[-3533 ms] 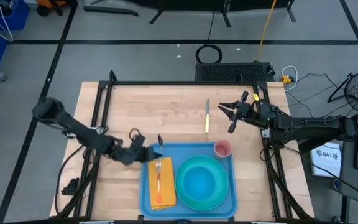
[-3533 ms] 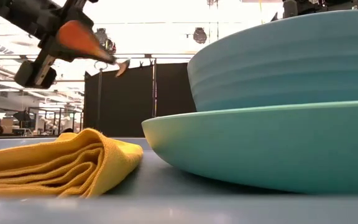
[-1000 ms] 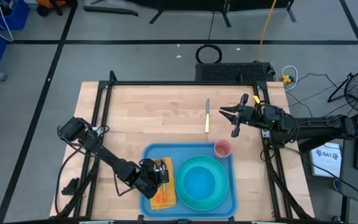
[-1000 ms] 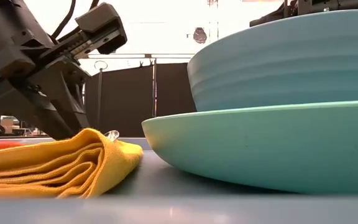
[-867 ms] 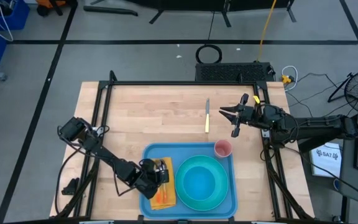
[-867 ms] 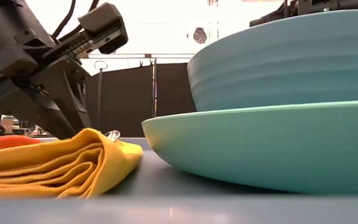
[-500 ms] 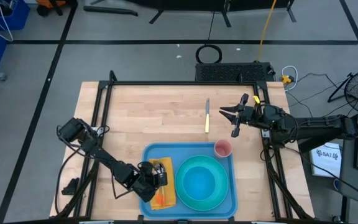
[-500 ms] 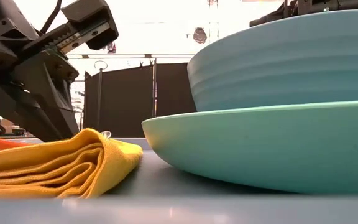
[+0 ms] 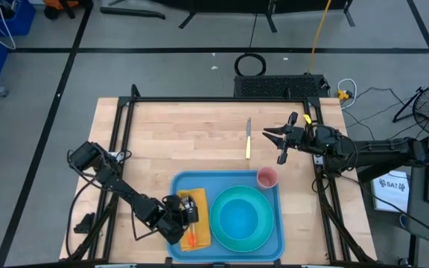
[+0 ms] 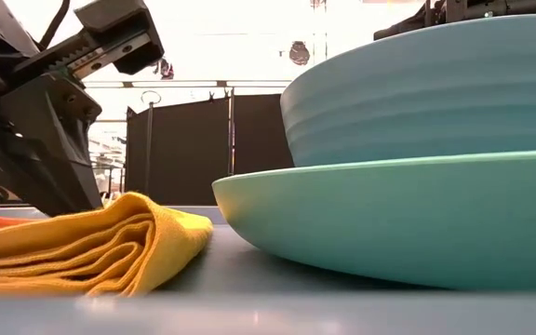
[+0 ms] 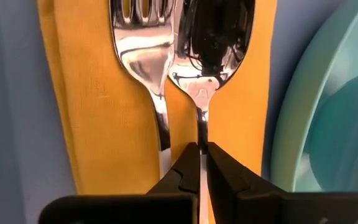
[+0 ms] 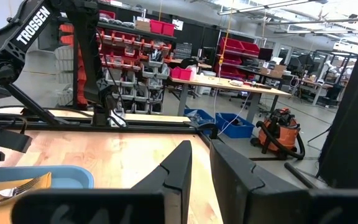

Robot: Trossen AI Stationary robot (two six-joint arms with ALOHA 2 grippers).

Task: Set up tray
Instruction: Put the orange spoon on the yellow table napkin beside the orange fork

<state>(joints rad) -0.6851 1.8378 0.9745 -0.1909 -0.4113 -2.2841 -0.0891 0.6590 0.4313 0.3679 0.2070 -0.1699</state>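
Gripping spoon (image 11: 211,43) beside fork (image 11: 140,50)

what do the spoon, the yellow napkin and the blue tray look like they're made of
Spoon: polished metal by the look, its bowl mirror-bright with dark reflections; the left gripper pinches its neck. Yellow napkin: soft woven cloth, folded in layers with a fine fabric texture. Tray: probably plastic, a smooth, even light blue with rounded corners and a raised rim.

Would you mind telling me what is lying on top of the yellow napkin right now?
A fork and a spoon lie side by side on the napkin; the left gripper pinches the spoon's handle.
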